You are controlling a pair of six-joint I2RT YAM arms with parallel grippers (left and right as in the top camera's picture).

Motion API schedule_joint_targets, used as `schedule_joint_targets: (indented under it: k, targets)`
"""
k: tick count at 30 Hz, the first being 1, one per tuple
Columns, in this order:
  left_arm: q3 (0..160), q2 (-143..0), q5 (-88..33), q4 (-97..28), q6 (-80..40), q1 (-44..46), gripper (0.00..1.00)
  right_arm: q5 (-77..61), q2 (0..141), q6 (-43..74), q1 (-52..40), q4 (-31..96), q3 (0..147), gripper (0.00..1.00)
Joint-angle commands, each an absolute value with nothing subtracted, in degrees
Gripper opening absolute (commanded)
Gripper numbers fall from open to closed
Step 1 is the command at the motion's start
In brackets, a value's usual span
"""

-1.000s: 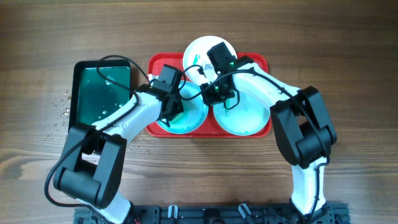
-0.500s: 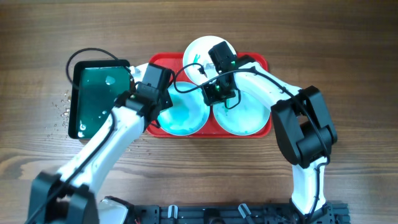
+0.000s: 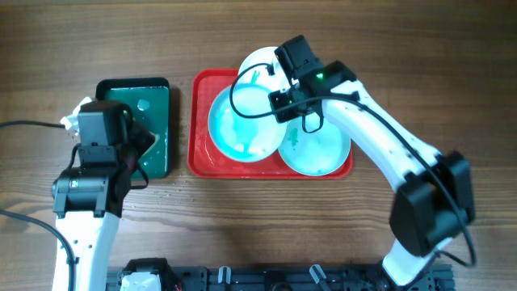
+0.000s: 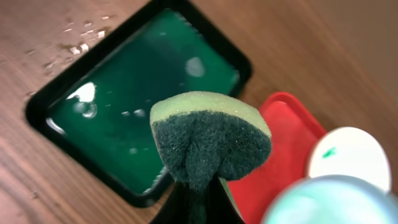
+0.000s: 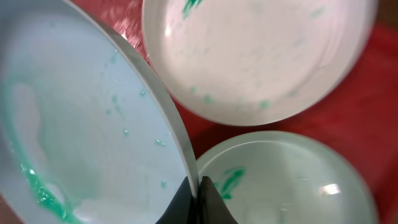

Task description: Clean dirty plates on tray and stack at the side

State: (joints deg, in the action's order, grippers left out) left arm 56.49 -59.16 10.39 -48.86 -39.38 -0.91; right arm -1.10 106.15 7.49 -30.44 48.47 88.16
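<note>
The red tray [image 3: 199, 153] holds two plates, with a third held above it. A turquoise plate [image 3: 242, 125] with teal smears is held tilted above the tray's left part; my right gripper [image 3: 280, 105] is shut on its right rim [image 5: 180, 149]. A second turquoise plate [image 3: 319, 149] with a small teal smear [image 5: 231, 180] lies at the right. The white plate [image 3: 257, 65] [image 5: 261, 56] lies at the back, overhanging the tray rim. My left gripper [image 4: 198, 193] is shut on a green sponge [image 4: 210, 140], held above the edge of the dark green tray [image 4: 143, 93]; from overhead the arm [image 3: 101, 145] hides its fingers.
The dark green black-rimmed tray [image 3: 153, 97] with water in it stands left of the red tray. Water drops [image 3: 81, 137] lie on the wood at its left. A black rail [image 3: 266, 279] runs along the table's front edge.
My left arm has drawn back from the left turquoise plate to the dark green tray with the sponge. My right gripper has lifted that whole plate off the red tray.
</note>
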Motion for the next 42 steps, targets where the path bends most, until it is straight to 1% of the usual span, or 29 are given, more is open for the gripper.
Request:
schedule_joint_targets:
  k: [1,4,7,10,11,15,19,25,28,29,32,34,36,37,38,40,42]
  targets:
    - [56.25,-59.66,10.07,-50.68,-39.66,-1.89,0.04,22.37,101.23,6.85,-35.79,48.95,91.7,0.04]
    - [56.25,-60.2,10.07,-51.22,-39.66,-1.89,0.04,35.62,100.9,2.0,-40.82,49.54,94.19,0.04]
    - [56.25,-60.45,10.07,-51.53,-39.66,-1.89,0.04,50.85,100.92,-6.92,-46.87,46.48,94.28,0.04]
    - [56.25,-60.45,10.07,-52.03,-39.66,-1.89,0.04,59.02,100.92,-15.35,-51.09,42.28,94.28,0.04]
    - [56.25,-60.45,10.07,-52.27,-39.66,-1.89,0.04,61.41,100.92,-20.4,-53.47,39.53,94.28,0.04]
    - [56.25,-60.45,10.07,-52.9,-39.66,-1.89,0.04,65.71,100.92,-27.18,-57.63,34.11,94.28,0.04]
    - [56.25,-60.45,10.04,-53.08,-39.66,-1.89,0.04,66.28,100.92,-30.68,-60.77,32.47,94.28,0.04]
    - [56.25,-60.45,10.04,-53.08,-39.66,-1.89,0.04,65.3,100.92,-27.27,-61.49,32.58,94.26,0.04]
    - [56.25,-60.45,10.07,-53.23,-39.66,-1.89,0.04,59.16,100.92,-22.7,-61.04,34.7,94.17,0.04]
    - [56.25,-60.45,10.04,-53.25,-39.66,-1.89,0.04,54.46,100.92,-17.54,-59.68,37.23,94.17,0.04]
    - [56.25,-60.45,10.04,-53.28,-39.66,-1.89,0.04,40.42,100.92,-2.85,-51.79,43.4,94.17,0.04]
    - [56.25,-60.45,10.07,-53.43,-39.66,-1.89,0.04,24.99,100.92,4.32,-43.22,46.74,94.15,0.04]
    - [56.25,-60.45,10.07,-53.54,-39.66,-1.89,0.04,5.78,101.06,7.27,-30.96,48.93,94.06,0.04]
    - [56.25,-60.45,10.04,-53.56,-39.66,-1.89,0.04,-0.12,101.19,8.25,-25.91,49.56,94.06,0.04]
    - [56.25,-60.45,10.04,-53.58,-39.66,-1.89,0.04,-6.48,101.41,9.63,-18.83,50.48,94.06,0.04]
    - [56.25,-60.45,10.04,-53.65,-39.66,-1.89,0.04,-13.72,101.93,11.14,-6.26,52.58,93.97,0.04]
    - [56.25,-60.45,10.04,-53.65,-39.66,-1.89,0.04,-16.14,102.32,11.09,4.25,53.74,92.75,0.04]
